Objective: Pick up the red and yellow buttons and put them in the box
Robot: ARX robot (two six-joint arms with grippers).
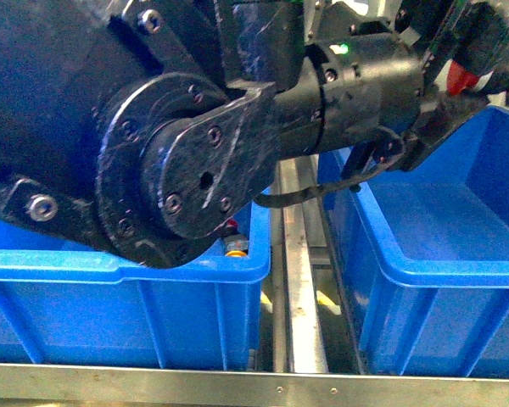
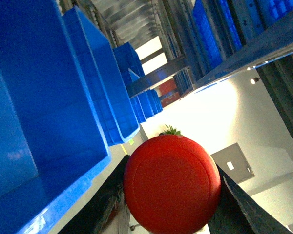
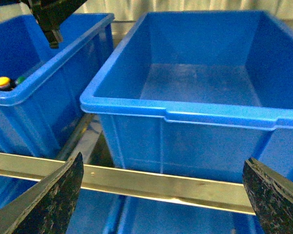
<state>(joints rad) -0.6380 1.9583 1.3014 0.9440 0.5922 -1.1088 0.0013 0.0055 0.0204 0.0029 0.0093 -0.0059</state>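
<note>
**Red button in the left tool, over the box**

The left tool (image 2: 173, 200) is clamped on a red button (image 2: 172, 178), whose dome fills the gap between the fingers (image 2: 244, 209). In the front view the left arm (image 1: 356, 85) reaches across above the box (image 1: 441, 273), with the red cap showing at its end. The right tool (image 3: 162, 168) gapes wide, facing the box. A yellow button (image 3: 1, 82) lies in the neighbouring bin (image 3: 44, 73) to the left.

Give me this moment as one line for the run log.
left end effector: shut on red button | right end effector: open | box: visible floor bare | yellow button: in neighbouring bin
</note>
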